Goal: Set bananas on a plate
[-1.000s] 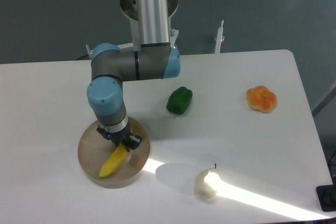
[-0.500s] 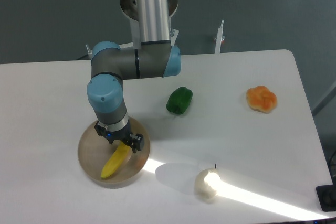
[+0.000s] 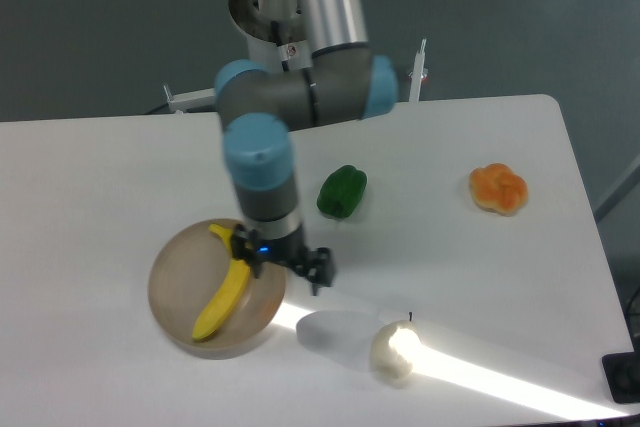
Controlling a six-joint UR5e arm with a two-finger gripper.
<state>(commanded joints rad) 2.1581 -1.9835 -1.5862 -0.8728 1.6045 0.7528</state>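
Yellow plastic is lying on the plate [image 3: 180, 292]: the bananas [image 3: 225, 287], really one small curved fruit, are resting inside the translucent tan-brown disc, with the stalk end pointing toward the far side of the table and the blunt tip toward the near left. I am seeing the fruit lying flat on the disc's floor, within the low rim, at the left of the white table [image 3: 90, 187].

Just right of that, I am watching the gripper [image 3: 285, 265] hanging over the plate's right edge, partly over the bare tabletop. Its two dark fingers are standing apart, one next to the banana's stalk end and the other out past the rim to the right, and nothing is sitting between them. I cannot tell whether the left finger is touching the fruit. The arm's blue-capped wrist [image 3: 260, 162] is rising straight above it toward the grey elbow joints at the far side.

Farther right, a green pepper [image 3: 342, 192] is sitting near the middle of the table, well apart from the plate. An orange lobed fruit [image 3: 498, 189] is lying toward the right edge. A pale cream apple [image 3: 394, 349] with a thin dark stem is standing at the near side, in a bright band of sunlight crossing the tabletop.
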